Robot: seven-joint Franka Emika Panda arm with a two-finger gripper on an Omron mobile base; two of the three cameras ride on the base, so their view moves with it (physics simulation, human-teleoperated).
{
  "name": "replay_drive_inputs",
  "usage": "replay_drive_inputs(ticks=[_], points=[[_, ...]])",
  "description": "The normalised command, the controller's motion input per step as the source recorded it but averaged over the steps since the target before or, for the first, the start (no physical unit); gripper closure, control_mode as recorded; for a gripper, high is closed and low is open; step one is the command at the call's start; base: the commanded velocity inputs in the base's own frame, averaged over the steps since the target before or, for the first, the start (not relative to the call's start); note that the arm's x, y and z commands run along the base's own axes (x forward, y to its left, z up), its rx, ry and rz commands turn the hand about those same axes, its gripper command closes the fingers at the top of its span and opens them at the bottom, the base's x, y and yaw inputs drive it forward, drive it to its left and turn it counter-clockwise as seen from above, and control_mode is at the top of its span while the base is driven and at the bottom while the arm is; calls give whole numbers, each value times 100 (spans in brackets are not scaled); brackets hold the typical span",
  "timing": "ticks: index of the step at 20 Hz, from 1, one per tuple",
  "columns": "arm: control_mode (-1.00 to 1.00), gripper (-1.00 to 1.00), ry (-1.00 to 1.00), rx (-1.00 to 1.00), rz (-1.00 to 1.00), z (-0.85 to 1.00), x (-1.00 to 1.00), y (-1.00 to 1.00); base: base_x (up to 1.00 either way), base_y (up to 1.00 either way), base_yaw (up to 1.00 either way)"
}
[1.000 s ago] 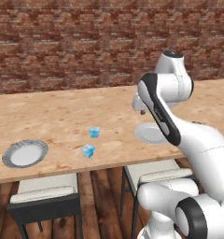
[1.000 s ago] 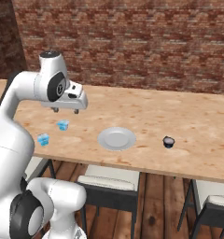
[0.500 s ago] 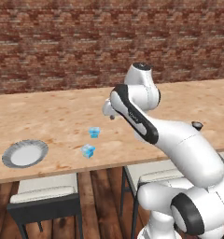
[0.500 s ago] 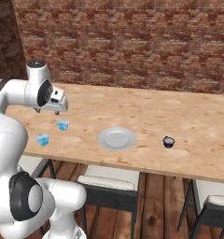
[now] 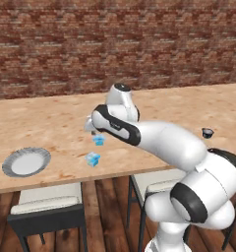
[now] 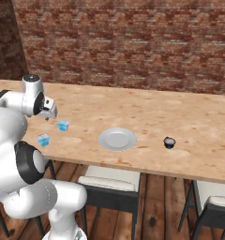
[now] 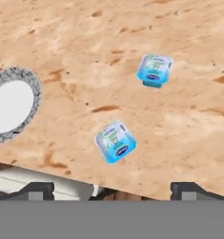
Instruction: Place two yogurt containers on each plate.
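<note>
Gripper: gripper [image 7: 111, 189] hangs over the table [image 5: 51, 118], jaws wide apart, holding nothing.
Tubs: two yogurt tubs lie on bare wood below the hand, the near tub [image 7: 115, 142] close to the table edge, the far tub [image 7: 155, 70] further in; neither is on a plate.
Bearing: near tub sits almost midway between the fingertips, just ahead of them; probably the next pick.
Axis: near tub is squarish and turned cornerwise to the jaws, so a slight wrist turn may help.
Plate: left plate [image 7: 11, 105] lies beside the tubs, apart from both; the other plate [image 6: 116, 139] is well off to the right.
</note>
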Motion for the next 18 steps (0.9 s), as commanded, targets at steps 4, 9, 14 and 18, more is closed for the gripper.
replay_drive_inputs(ticks=[4,9,14,18], points=[[-100,-100,10,-5,8,-24,0,23,0,0,0],[-100,-100,5,-10,24,-38,-7,20,0,0,0],[-100,-100,1,-13,14,-42,-5,2,0,0,0],[-100,-100,-1,-12,11,-42,8,-11,0,0,0]])
